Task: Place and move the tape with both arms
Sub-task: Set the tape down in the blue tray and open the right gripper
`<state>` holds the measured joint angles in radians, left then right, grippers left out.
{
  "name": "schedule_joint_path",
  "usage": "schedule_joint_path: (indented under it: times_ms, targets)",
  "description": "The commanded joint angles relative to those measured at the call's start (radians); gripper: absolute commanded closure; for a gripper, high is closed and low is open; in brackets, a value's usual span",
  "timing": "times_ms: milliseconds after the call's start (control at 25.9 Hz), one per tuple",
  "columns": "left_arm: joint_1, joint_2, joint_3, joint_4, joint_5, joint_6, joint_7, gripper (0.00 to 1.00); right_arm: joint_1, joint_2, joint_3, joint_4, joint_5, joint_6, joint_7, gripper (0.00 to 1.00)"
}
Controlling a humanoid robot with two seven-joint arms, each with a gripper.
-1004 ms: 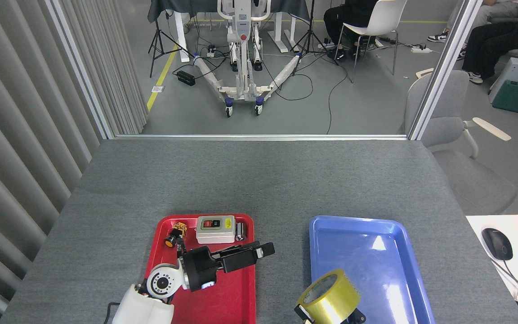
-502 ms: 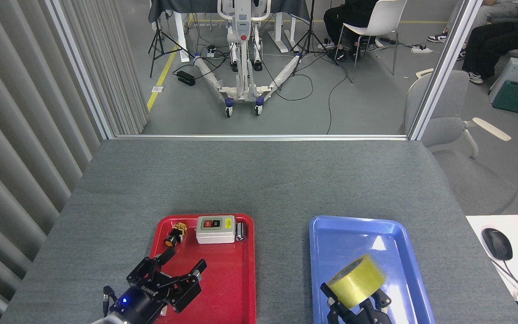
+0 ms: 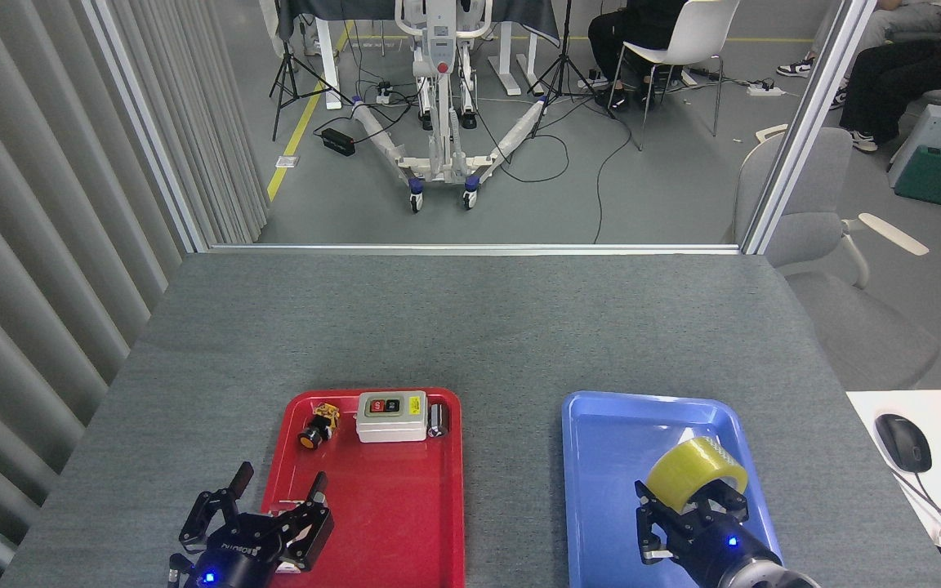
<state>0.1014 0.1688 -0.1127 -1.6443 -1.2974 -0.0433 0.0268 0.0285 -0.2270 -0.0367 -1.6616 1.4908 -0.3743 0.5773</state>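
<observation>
The yellow tape is held over the right half of the blue tray, with my right gripper shut on it from below; its black fingers wrap the roll's near side. My left gripper sits at the lower left, straddling the left rim of the red tray. It stands open, its black fingers spread and nothing between them.
At the back of the red tray lie a white switch box, a small yellow and black part and a dark metal cylinder. A white desk with a mouse borders the table at right.
My right gripper has carried the tape down and to the right, further over the blue tray. My left gripper has pulled back to the left, off the red tray's middle, staying open.
</observation>
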Motion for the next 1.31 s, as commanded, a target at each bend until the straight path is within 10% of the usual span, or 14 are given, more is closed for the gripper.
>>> schedule_joint_path:
  times_ms: [0, 232, 502, 695, 888, 1275]
  targets:
    - [-0.002, 0.005, -0.001, 0.012, 0.000, 0.020, 0.074, 0.00, -0.067, 0.008, 0.031, 0.010, -0.006, 0.014, 0.274, 1.00]
    - [-0.002, 0.009, 0.001, 0.017, 0.075, 0.019, 0.289, 0.00, -0.143, 0.031, 0.061, 0.016, -0.007, 0.020, 0.628, 1.00]
    - [0.009, 0.005, 0.027, 0.044, 0.079, 0.037, 0.369, 0.00, -0.209, 0.057, 0.077, 0.083, -0.010, 0.095, 0.751, 0.88]
    - [0.008, 0.005, 0.024, 0.069, 0.078, 0.033, 0.378, 0.00, -0.220, 0.057, 0.077, 0.109, -0.007, 0.156, 0.745, 0.62]
    - [-0.006, 0.014, -0.007, 0.069, 0.078, 0.010, 0.377, 0.00, -0.231, 0.055, 0.077, 0.134, -0.006, 0.183, 0.739, 0.01]
    - [-0.017, 0.012, -0.018, 0.067, 0.076, -0.015, 0.377, 0.00, -0.196, 0.051, 0.069, 0.118, -0.010, 0.264, 0.478, 0.01]
